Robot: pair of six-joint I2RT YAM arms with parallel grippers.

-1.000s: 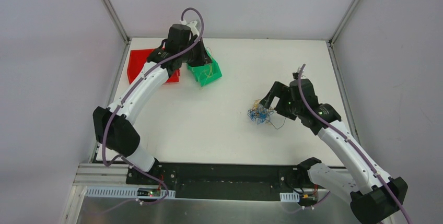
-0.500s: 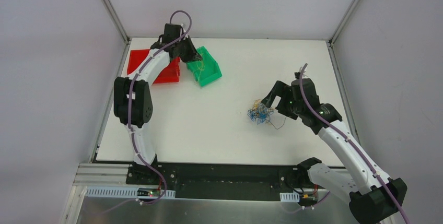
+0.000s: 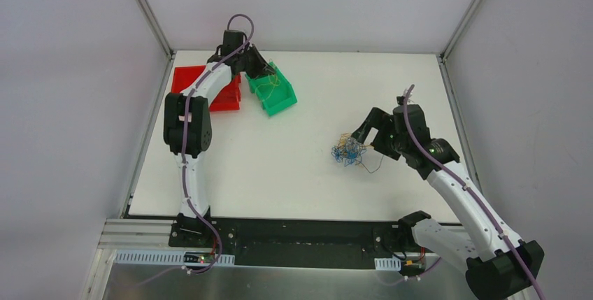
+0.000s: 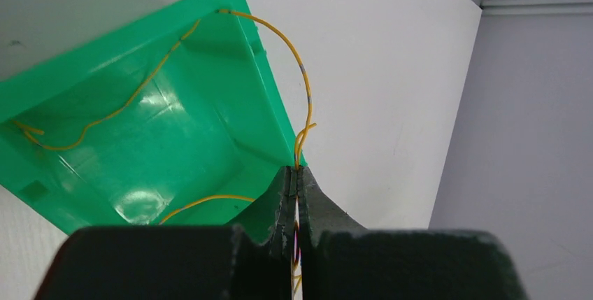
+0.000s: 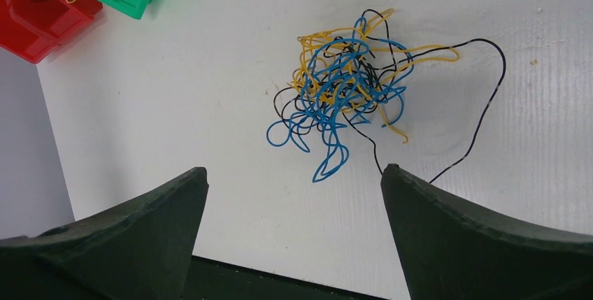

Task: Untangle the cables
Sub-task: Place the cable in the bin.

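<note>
White tabletop (image 3: 280, 167) lies bare between its far left corner, where a red plastic bin (image 3: 187, 82) and a green plastic bin (image 3: 283, 103) sit side by side, and the knotted clump of thin blue, yellow-orange and black cables (image 5: 343, 83) right of centre, well clear of the right edge. My left gripper (image 4: 294, 174) pinches one thin yellow-orange wire (image 4: 305, 97) arcing over the green bin's rim; my right gripper (image 5: 294, 169) hangs spread wide over the clump.

From above, the clump of cables (image 3: 347, 152) is small, but its blue, yellow and black strands can still be told apart. At the left tool (image 4: 295, 177) a yellow cable (image 4: 305, 83) disappears between the fingers (image 4: 318, 205), its lower end hidden. The red bin (image 5: 31, 24) is cut off by the right wrist view's corner.
</note>
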